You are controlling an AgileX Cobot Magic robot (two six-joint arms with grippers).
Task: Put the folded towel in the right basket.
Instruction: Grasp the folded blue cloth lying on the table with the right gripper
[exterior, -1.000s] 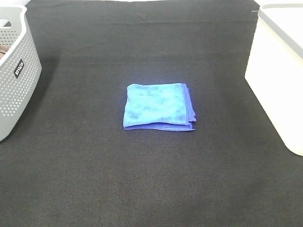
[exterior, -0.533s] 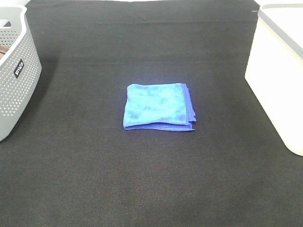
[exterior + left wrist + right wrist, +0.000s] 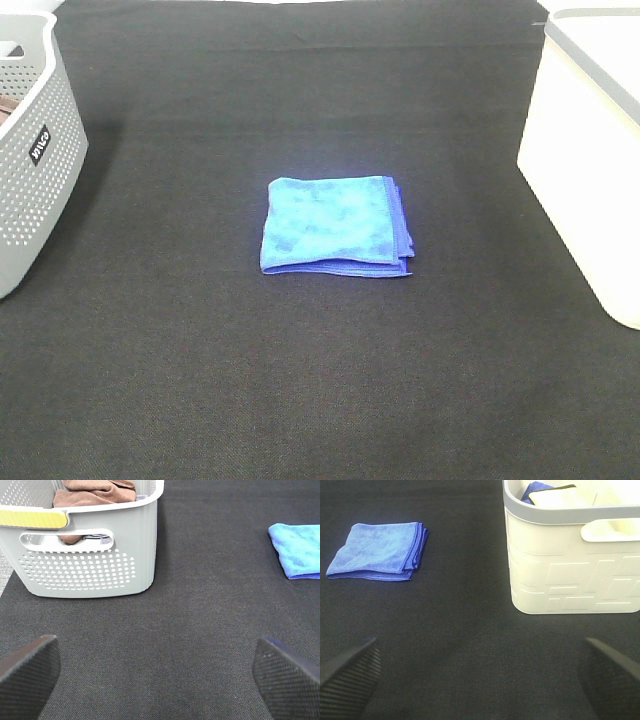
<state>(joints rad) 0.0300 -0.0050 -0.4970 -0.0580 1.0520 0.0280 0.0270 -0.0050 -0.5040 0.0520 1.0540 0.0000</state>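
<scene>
The folded towel [image 3: 333,225], a blue square with darker violet edges, lies flat on the black mat in the middle of the high view. It also shows in the left wrist view [image 3: 297,550] and the right wrist view [image 3: 377,551]. The right basket [image 3: 590,150], cream-white with a grey rim, stands at the right edge; the right wrist view [image 3: 570,560] shows cloths inside it. My left gripper [image 3: 155,680] is open and empty, well short of the towel. My right gripper [image 3: 480,682] is open and empty, near the bin. Neither arm shows in the high view.
A grey perforated basket [image 3: 30,150] with a small black label stands at the left edge; the left wrist view [image 3: 85,545] shows brown cloth in it. The black mat [image 3: 320,380] covers the table.
</scene>
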